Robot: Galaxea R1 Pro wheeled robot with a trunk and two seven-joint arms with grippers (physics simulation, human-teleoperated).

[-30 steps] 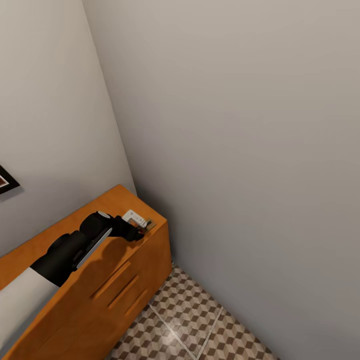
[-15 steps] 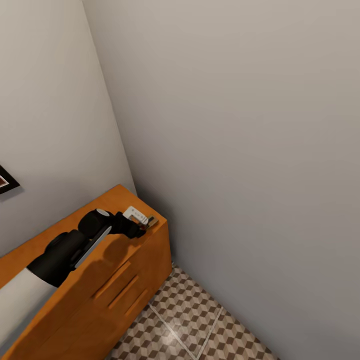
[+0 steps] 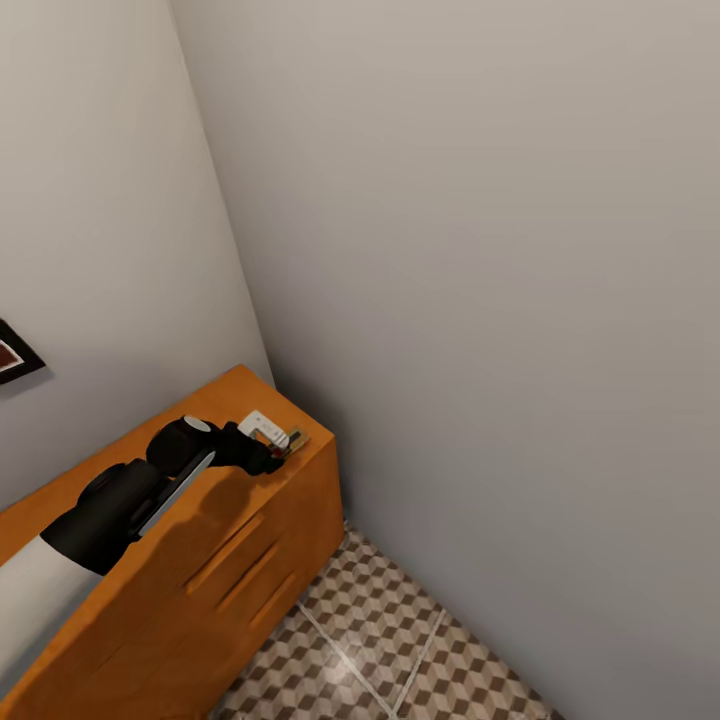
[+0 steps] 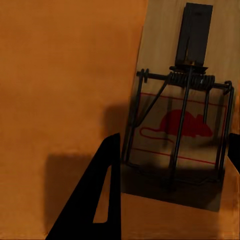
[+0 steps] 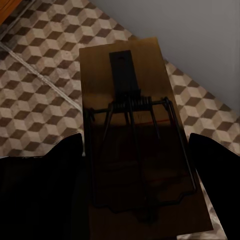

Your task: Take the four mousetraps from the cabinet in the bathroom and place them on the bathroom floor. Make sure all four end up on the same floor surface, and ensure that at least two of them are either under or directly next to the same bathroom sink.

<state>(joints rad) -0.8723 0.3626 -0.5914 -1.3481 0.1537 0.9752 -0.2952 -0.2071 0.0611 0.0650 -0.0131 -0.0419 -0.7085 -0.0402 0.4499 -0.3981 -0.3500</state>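
Tan trap (image 4: 182, 130) is held between my left gripper's (image 4: 170, 167) closed fingers; I carry it away from the cabinet. Right gripper (image 5: 137, 165) grasps another trap (image 5: 137, 145).

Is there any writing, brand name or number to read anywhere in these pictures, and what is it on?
No readable words or numbers anywhere.
Mousetrap over the cabinet: a red mouse picture inside red lines, no letters.
Mousetrap over the floor: faint red marks, too dark to read.
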